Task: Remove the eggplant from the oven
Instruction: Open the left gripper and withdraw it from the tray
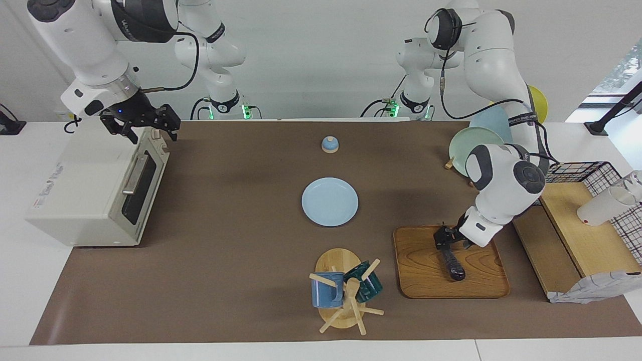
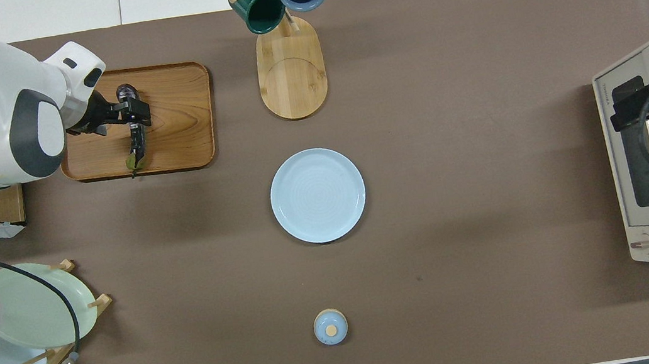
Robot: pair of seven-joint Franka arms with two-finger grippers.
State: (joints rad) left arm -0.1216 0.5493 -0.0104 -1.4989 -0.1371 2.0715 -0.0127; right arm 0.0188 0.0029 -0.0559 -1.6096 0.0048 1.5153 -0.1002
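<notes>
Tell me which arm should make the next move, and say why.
Left. The left gripper is open over the eggplant, which lies on the wooden tray, so it only needs to lift clear. The right gripper hangs open over the oven, whose door is shut.

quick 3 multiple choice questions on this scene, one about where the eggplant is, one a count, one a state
1. Where does the eggplant lie?
A. on the wooden tray
B. on the light blue plate
C. inside the oven

2. How many mugs hang on the mug tree?
A. one
B. two
C. four

3. How is the oven door?
A. dropped fully open
B. taken off
C. shut

Key:
1 A, it rests on the wooden tray, below the open left gripper.
2 B, a blue mug and a dark green mug hang on the mug tree.
3 C, the glass door of the oven stands closed against its front, with the right gripper over the oven's top corner.
</notes>
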